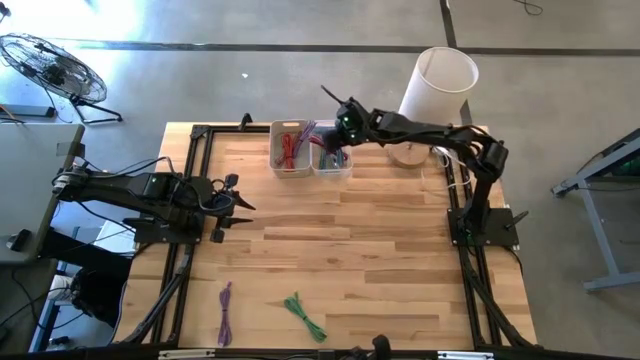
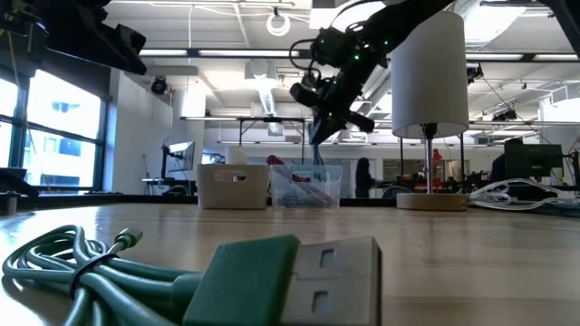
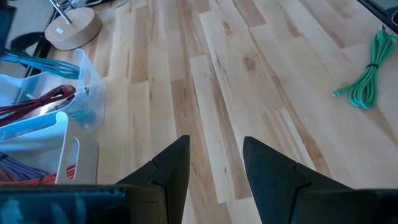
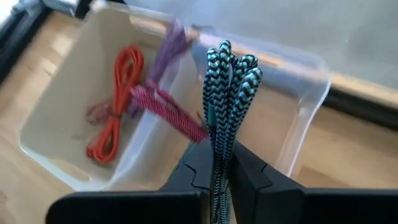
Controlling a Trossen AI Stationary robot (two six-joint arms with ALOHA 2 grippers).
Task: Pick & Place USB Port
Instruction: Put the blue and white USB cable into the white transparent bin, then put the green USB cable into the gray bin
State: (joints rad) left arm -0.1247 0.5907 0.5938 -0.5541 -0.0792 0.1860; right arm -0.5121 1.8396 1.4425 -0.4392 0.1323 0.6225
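At the table's [image 1: 380, 260] left edge the left gripper [image 1: 240, 207] hovers with its fingers apart, holding nothing. Over the clear bin [image 4: 298, 106], the right gripper [image 4: 214, 163] is clamped on a folded teal-and-black braided cable [image 4: 227, 93], whose long axis runs straight on from the fingers, loops outward, directly above the bin.

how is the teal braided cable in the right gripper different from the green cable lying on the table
The teal braided cable is clamped in the shut right gripper and hangs above the clear bin; the green cable lies loose on the table, near its front edge. The teal one has a zigzag weave; the green one is plain. Both are bundled.
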